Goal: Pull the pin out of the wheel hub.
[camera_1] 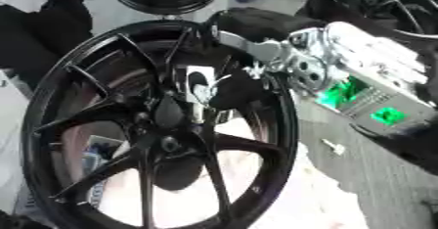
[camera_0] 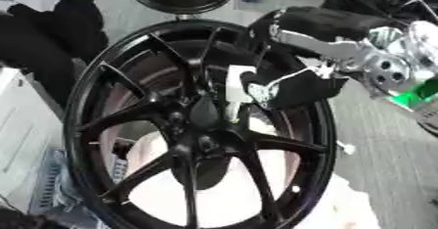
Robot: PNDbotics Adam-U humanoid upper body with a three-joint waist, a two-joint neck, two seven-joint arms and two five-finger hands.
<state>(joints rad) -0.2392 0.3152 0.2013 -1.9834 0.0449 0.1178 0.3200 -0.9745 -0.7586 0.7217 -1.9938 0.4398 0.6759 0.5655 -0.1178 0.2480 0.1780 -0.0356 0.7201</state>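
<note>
Left eye view: black-and-silver right hand (camera_0: 287,87) is pinching the pale upright pin (camera_0: 235,92) at twelve o'clock of the glossy black spoked wheel hub (camera_0: 204,137); next, a straight outward pull.

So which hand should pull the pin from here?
The right hand: it is already over the wheel, reaching down beside the pale pin above the hub. The left hand shows in neither view.

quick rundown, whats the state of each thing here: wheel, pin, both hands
wheel hub: black, spokes facing the camera, pin not yet out
pin: pale, near the centre, right hand at its top
right hand: reaching in from upper right, on the pin; finger closure unclear
left hand: not in view
</note>
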